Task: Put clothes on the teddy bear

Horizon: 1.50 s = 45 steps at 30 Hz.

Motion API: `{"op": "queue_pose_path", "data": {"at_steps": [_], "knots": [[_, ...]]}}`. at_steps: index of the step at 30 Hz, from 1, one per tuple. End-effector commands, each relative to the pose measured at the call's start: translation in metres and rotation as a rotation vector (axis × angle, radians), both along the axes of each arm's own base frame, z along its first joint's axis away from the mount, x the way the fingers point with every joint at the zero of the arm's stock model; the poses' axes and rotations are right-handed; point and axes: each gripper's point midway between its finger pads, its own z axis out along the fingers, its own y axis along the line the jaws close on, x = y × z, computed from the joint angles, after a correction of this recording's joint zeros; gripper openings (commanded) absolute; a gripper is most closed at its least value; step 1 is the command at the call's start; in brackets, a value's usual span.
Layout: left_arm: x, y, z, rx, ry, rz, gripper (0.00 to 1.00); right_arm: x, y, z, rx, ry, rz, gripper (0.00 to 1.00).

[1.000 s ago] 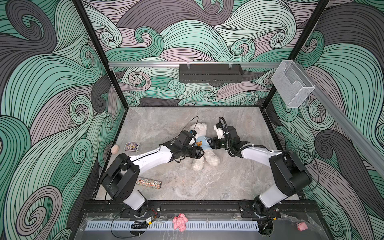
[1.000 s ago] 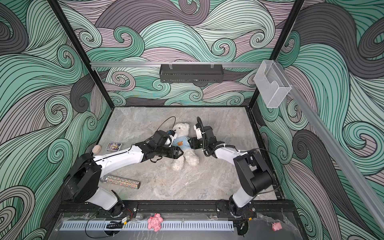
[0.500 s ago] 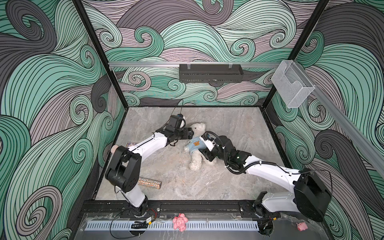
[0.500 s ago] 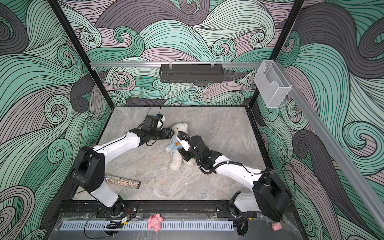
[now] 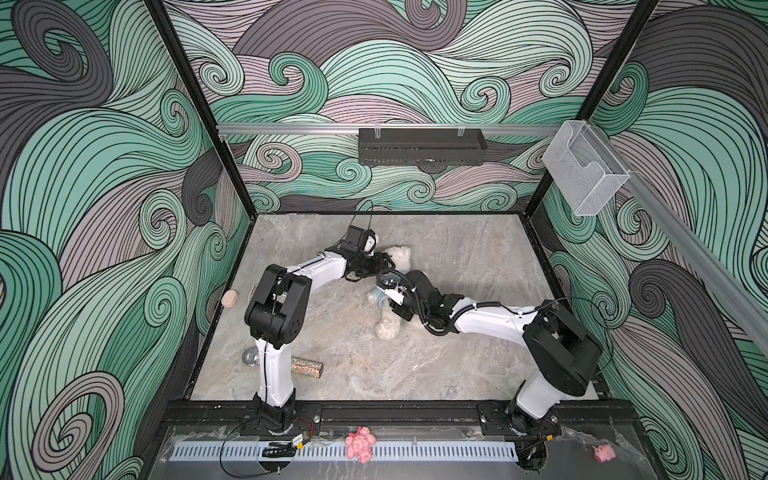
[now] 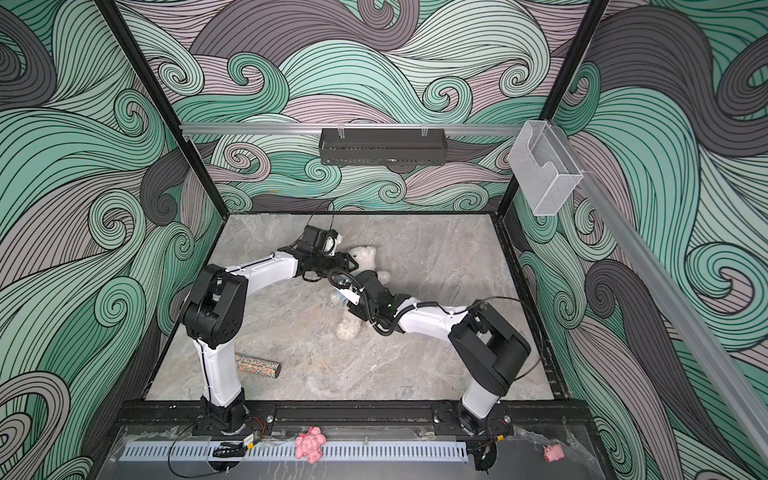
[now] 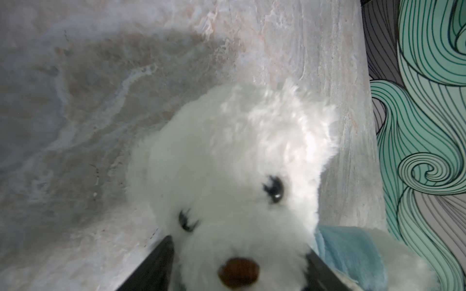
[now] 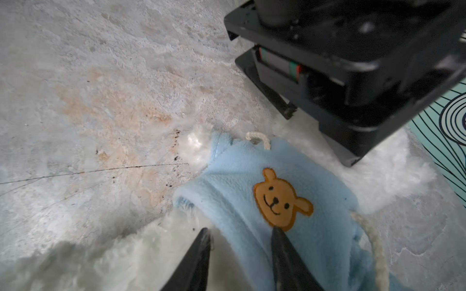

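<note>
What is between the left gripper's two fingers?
The teddy bear's snout and brown nose, right inside the left gripper; the left wrist view shows it.

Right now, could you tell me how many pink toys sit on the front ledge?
2. A lumpy pink figure lies on the slotted strip near the middle; a small pink pig sits near the right end. None seems hidden.

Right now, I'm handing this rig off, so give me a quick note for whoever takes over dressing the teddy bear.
Left hand: jaws flank the muzzle of the teddy bear; firm grip unclear.
Right hand: open, astride the hem of the blue fleece top.
Bear lies face up between the arms.
Done: top is over its torso, one paw seemingly out of a sleeve.
Left: tug the hem down, check the hidden sleeve.
</note>
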Motion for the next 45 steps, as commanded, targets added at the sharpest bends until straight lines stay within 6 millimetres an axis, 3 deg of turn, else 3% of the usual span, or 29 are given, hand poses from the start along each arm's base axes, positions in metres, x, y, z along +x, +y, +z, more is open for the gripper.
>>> {"op": "queue_pose_path", "data": {"at_steps": [1, 7, 14, 17, 25, 28, 32, 35, 39, 43, 45], "knots": [[0.006, -0.01, 0.001, -0.044, 0.013, -0.008, 0.56, 0.008, 0.003, 0.002, -0.037, -0.062, 0.016, 0.32], [0.01, -0.008, -0.002, -0.03, 0.012, 0.011, 0.31, -0.003, 0.001, -0.001, -0.002, -0.04, 0.021, 0.11], [0.021, 0.004, -0.001, 0.045, -0.01, 0.064, 0.06, -0.04, -0.004, 0.001, 0.104, 0.092, 0.052, 0.0], [0.025, 0.007, 0.0, 0.059, -0.017, 0.084, 0.0, -0.056, -0.009, 0.002, 0.151, 0.146, 0.053, 0.0], [0.038, 0.013, 0.005, 0.083, -0.025, 0.119, 0.0, -0.089, -0.024, -0.008, 0.179, 0.243, 0.06, 0.0], [0.037, 0.011, 0.006, 0.074, -0.025, 0.113, 0.0, -0.085, -0.031, -0.022, 0.142, 0.245, 0.013, 0.05], [0.03, 0.006, 0.007, 0.053, -0.014, 0.089, 0.0, -0.062, -0.042, -0.026, 0.077, 0.218, -0.111, 0.15], [0.024, 0.003, 0.008, 0.045, -0.012, 0.073, 0.0, -0.052, -0.039, -0.01, 0.124, 0.216, -0.137, 0.29], [0.018, -0.001, 0.013, 0.04, -0.02, 0.049, 0.01, -0.054, -0.031, 0.029, 0.289, 0.233, -0.098, 0.42], [0.016, -0.002, 0.022, 0.038, -0.039, 0.044, 0.1, -0.05, -0.046, 0.069, 0.469, 0.244, -0.115, 0.48], [0.017, -0.001, 0.028, 0.04, -0.052, 0.049, 0.2, -0.045, -0.058, 0.084, 0.539, 0.242, -0.141, 0.5]]}}
